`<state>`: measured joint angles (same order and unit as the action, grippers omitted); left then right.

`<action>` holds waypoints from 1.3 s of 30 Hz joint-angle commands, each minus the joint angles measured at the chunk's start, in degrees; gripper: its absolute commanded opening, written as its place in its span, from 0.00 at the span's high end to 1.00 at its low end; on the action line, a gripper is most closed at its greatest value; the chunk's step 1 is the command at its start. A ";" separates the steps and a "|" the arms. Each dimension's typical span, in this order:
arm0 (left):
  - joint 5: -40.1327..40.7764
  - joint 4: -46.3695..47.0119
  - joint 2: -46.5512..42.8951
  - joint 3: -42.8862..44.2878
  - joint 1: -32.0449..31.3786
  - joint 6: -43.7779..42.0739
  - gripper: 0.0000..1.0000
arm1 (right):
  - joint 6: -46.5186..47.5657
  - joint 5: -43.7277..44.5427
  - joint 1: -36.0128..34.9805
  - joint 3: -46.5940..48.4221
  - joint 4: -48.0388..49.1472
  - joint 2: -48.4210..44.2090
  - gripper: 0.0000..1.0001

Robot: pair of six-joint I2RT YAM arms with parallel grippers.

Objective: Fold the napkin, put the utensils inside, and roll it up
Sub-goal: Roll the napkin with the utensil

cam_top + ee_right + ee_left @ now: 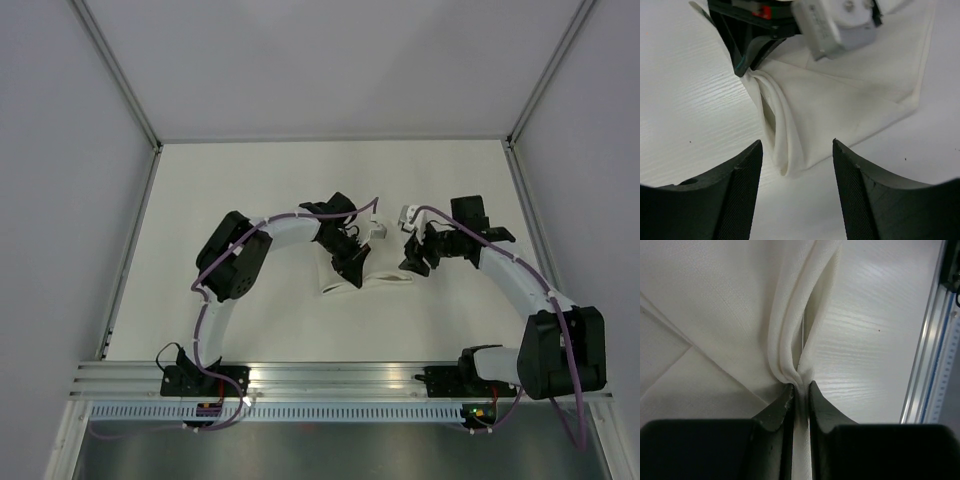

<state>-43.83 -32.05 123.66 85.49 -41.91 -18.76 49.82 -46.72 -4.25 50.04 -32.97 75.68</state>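
Several napkin (715,315) layers are pinched in the left gripper (800,390), lower centre; right gripper (796,145) stands open, empty. Judged soft, light, limp: take folded edges.

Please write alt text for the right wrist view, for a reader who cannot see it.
A white napkin, folded into layers, lies on a pale table, and the left tool pinches its bunched fold at the top of the view. The right tool stands open in the foreground, its two dark fingers framing the napkin's near end.
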 commanded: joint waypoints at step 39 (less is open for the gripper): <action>-7.58 -10.05 11.43 2.66 5.79 1.71 0.98 | 8.36 27.91 -36.53 -16.21 30.00 7.72 0.56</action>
<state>-60.82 -40.75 131.66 88.68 -36.80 -14.81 56.90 -19.51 -40.40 32.23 -0.93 81.67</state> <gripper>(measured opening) 0.175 0.443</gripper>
